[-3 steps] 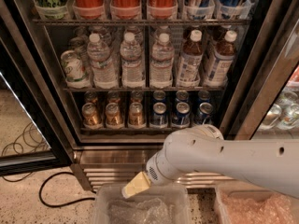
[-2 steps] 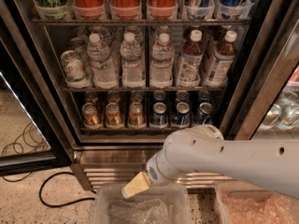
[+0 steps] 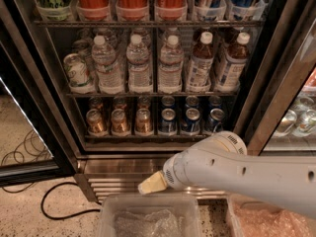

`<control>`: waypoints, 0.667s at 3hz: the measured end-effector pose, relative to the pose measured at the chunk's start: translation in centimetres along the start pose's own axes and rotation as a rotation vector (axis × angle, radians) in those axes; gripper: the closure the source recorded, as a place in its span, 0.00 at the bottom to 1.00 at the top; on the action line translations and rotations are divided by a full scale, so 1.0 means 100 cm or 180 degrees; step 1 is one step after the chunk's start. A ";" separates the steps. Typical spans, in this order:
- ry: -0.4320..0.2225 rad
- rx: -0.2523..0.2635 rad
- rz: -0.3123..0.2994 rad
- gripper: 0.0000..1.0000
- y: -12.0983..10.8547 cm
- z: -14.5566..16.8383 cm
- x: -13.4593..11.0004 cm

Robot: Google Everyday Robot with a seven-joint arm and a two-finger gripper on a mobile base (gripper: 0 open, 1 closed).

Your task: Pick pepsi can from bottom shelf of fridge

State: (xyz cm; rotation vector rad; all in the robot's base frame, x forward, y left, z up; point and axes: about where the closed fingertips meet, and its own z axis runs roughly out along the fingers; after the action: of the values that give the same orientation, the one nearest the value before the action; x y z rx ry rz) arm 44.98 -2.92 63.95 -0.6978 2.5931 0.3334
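Approach step: the gripper (image 3: 153,183) hangs low, near the fridge (image 3: 118,169) base – open or closed cannot be told – and the next move calls for rising toward the pepsi can (image 3: 190,121) at the right of the bottom shelf (image 3: 128,138).

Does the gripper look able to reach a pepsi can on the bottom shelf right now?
Probably yes: the fridge is open, nothing blocks the front pepsi can, and the gripper sits just below the bottom shelf.
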 end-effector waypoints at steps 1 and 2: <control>0.0024 0.0069 0.0154 0.00 -0.034 0.033 -0.013; 0.0348 0.0074 0.0310 0.00 -0.062 0.093 -0.010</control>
State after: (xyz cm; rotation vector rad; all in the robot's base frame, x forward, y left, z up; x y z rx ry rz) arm 52.22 -4.64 55.49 -0.5986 2.7362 0.3023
